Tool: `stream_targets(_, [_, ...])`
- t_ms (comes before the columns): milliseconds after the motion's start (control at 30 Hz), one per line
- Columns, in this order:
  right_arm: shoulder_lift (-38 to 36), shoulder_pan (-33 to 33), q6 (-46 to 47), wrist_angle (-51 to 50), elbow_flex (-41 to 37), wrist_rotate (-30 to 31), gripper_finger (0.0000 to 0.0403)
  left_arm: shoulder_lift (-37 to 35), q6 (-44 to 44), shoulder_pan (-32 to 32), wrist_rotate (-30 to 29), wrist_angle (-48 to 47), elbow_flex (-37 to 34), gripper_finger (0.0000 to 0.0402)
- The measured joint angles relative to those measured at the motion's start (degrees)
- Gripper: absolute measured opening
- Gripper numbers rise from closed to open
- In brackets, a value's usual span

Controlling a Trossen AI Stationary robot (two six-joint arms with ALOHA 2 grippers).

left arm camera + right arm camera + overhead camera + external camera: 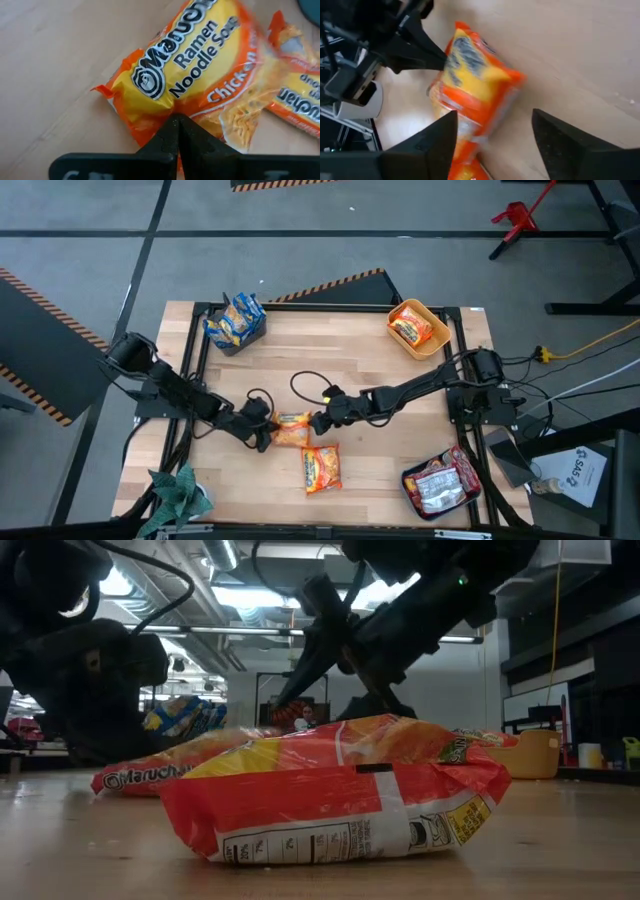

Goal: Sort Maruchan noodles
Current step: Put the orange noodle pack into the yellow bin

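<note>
An orange-and-yellow Maruchan packet lies flat at mid-table between both grippers. My left gripper sits at its left side, shut on it. My right gripper is at its right end, open, with its fingers still above and short of that end. A second orange packet lies flat nearer the near edge and fills the low view. My left gripper pinches the orange packet's left edge between its two shut fingers. They come slanting down from the table's left. The packet lies on the table, its printed face up. The right wrist view shows those fingertips at the packet's far end.
A grey bin with blue packets stands at far left. A yellow bin with an orange packet stands at far right. A bin with silver-red packets sits at the near right corner. A teal crumpled thing is at near left. A black cable loops at mid-table.
</note>
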Motion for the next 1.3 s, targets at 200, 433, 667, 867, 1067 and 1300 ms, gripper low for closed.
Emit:
stream_targets(200, [0.8, 0.0, 1.8, 0.5, 0.0, 2.7, 0.0287, 0.0, -1.3, 0.0, 0.4, -1.9, 0.0, 0.0])
stream_targets(433, [0.8, 0.0, 1.1, 4.8, 0.0, 5.7, 0.0299, 0.0, -1.2, 0.2, 0.4, -1.8, 0.0, 0.0])
stream_targets(667, [4.7, 0.0, 2.8, 10.1, 0.0, 2.9, 0.0299, 0.1, -1.2, 1.1, 0.1, -1.5, -0.1, 0.0])
stream_targets(867, [8.4, 0.0, 2.9, 12.1, 3.2, 1.5, 0.0299, 0.1, -1.2, 2.5, -0.4, -1.1, -0.1, 0.0])
stream_targets(1067, [11.1, -0.1, 0.1, 11.3, 6.4, 1.6, 0.0297, 0.1, -1.1, 3.5, -0.4, 0.3, -0.2, 0.0])
stream_targets(1300, [12.3, -0.2, -0.2, 9.8, 7.9, 1.2, 0.023, 0.2, -1.1, 3.5, -0.4, 2.5, -0.3, 0.0])
